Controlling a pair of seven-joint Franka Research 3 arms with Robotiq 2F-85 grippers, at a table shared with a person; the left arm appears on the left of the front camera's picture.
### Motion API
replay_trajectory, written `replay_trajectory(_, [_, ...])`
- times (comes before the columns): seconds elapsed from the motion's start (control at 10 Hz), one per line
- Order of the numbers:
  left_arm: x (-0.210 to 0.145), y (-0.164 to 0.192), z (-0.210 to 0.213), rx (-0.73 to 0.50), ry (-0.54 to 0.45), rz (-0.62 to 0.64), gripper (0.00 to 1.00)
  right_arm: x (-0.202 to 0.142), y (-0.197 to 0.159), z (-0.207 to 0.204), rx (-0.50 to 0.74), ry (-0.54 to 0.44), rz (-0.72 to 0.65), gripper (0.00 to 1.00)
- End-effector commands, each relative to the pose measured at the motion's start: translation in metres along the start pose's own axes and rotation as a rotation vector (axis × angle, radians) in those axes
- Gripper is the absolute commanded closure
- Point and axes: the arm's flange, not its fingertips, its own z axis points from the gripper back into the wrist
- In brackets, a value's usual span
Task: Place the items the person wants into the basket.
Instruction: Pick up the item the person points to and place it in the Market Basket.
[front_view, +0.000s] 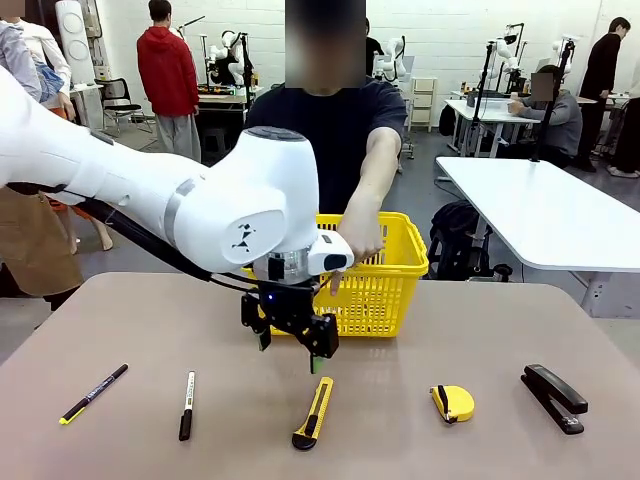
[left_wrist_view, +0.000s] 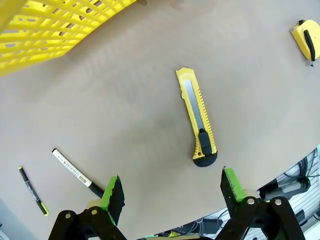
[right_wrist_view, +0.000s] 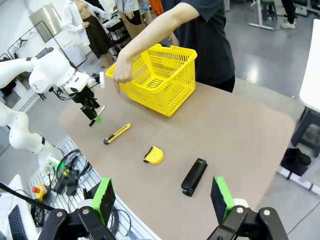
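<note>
Hovers with left gripper spread wide, empty, knife at 6 o'clock; judged pickup step, needs descent astride handle.

Pen, marker, utility knife, tape measure, stapler left to right along near side of table, basket behind the knife, person's hand at its rim, left gripper above the knife's far end.

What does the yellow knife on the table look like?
The utility knife is long and slim, with a yellow plastic-looking body, a grey metal strip down its middle, a black slider and a black end cap. It lies flat on the brown table, black end toward the robot's side. Nothing touches it; the open left gripper hangs above.
</note>
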Motion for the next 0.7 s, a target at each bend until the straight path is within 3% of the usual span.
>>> replay_trajectory(0.0, [-0.0011,0.0059,0.0069,-0.012,0.001,0.001,0.0,0.0017,0.0002,0.0011,0.017,-0.019,0.014,0.0])
replay_trajectory(0.6, [-0.0011,0.0059,0.0069,-0.012,0.001,0.001,0.0,0.0017,0.0002,0.0011,0.017,-0.019,0.014,0.0])
